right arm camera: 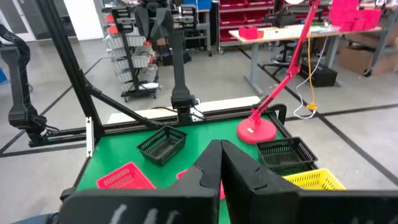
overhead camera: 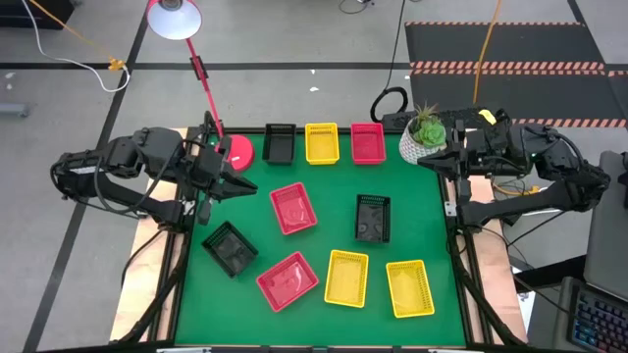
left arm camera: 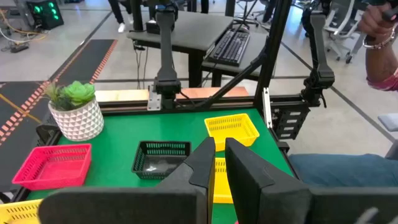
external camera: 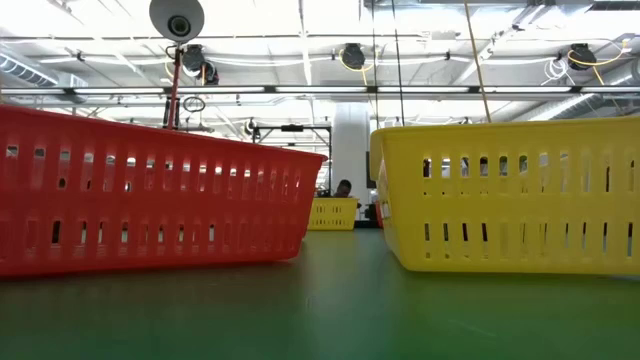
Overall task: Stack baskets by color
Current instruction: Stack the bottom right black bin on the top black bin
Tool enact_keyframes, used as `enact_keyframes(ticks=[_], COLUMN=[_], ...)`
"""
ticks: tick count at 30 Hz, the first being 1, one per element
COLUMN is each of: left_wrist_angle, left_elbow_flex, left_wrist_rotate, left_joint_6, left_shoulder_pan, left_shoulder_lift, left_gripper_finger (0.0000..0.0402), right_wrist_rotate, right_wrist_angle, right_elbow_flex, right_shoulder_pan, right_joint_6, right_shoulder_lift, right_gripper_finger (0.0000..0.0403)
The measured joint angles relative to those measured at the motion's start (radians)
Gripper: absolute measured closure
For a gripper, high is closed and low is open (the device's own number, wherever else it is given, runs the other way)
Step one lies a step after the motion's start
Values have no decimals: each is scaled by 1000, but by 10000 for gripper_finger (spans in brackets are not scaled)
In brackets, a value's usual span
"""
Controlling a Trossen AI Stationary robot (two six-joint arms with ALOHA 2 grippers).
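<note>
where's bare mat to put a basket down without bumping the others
Widest bare mat: the right side, between the middle black basket and the mat's right edge. A smaller gap lies beside the plant pot. Crowded: the near edge, with red basket and two yellow ones.

The baskets [overhead camera: 293,209] look like moulded plastic with slotted mesh walls — faintly glossy in red, yellow and black. The tabletop [overhead camera: 334,226] wears a matt green covering, smooth and cloth-like. The white plant pot [left arm camera: 77,121] shows a faceted, matt surface — ceramic by its look.
</note>
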State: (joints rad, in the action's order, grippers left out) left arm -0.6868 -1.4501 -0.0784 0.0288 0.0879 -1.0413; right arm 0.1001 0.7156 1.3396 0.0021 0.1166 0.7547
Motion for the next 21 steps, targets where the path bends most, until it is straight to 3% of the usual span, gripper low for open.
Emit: enact_keyframes(ticks=[8,15,21], left_wrist_angle=[-28,-72,-94], left_elbow_flex=[1,1,1], left_wrist_rotate=[5,82,88], left_joint_6=[-21,-51,-26], left_shoulder_pan=[13,15,26], left_shoulder_lift=[-17,-19,-20], left_gripper_finger=[360,360,360], right_wrist_rotate=[7,9,11], right_wrist_angle=[29,31,56], right_elbow_flex=[0,0,-2], right_shoulder_pan=[0,0,0], right_joint_6=[22,-8,40], right_shoulder_lift=[30,127,207], right_gripper_finger=[403,403,403])
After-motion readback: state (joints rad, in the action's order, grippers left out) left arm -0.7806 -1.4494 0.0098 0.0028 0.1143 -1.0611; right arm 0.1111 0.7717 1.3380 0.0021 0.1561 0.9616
